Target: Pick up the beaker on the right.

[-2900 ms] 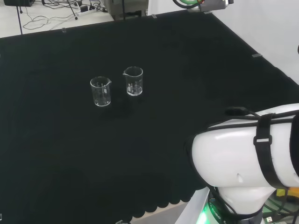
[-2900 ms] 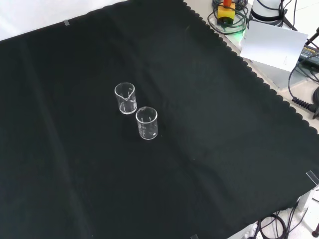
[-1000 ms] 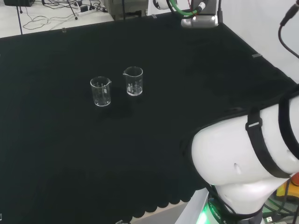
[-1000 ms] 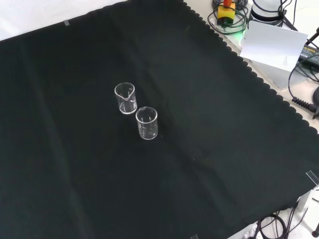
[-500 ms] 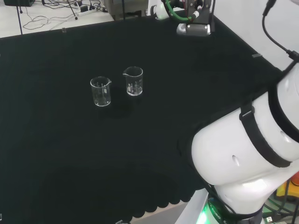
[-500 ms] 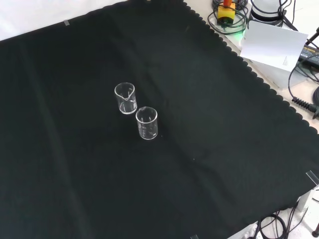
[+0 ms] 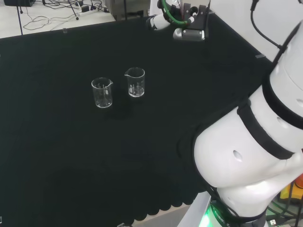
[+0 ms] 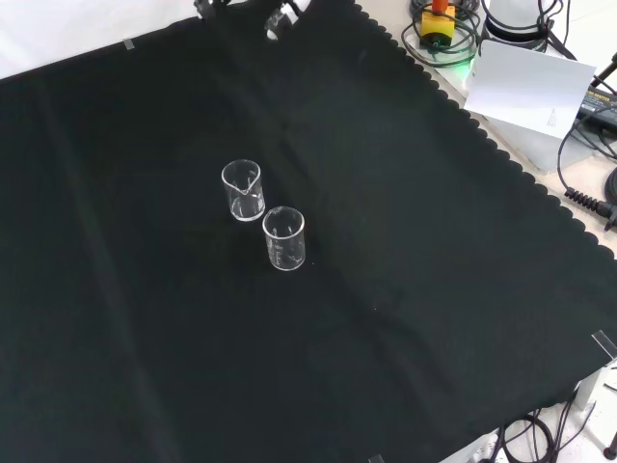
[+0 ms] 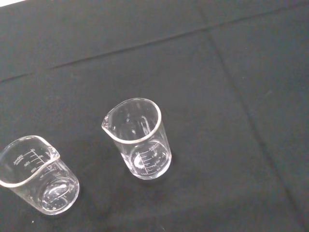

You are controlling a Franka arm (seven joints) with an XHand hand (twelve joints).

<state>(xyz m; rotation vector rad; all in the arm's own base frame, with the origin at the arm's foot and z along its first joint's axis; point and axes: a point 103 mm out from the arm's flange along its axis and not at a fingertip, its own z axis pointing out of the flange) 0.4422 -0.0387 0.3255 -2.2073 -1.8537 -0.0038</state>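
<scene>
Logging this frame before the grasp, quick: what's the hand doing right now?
Hand: barely visible at the cloth's far edge, fingers cannot be told; it holds neither beaker.

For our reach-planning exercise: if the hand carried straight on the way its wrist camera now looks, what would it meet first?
Most likely the right-hand beaker, which sits near the middle of the wrist view; the other beaker lies off to one side. Depth is uncertain.
</scene>
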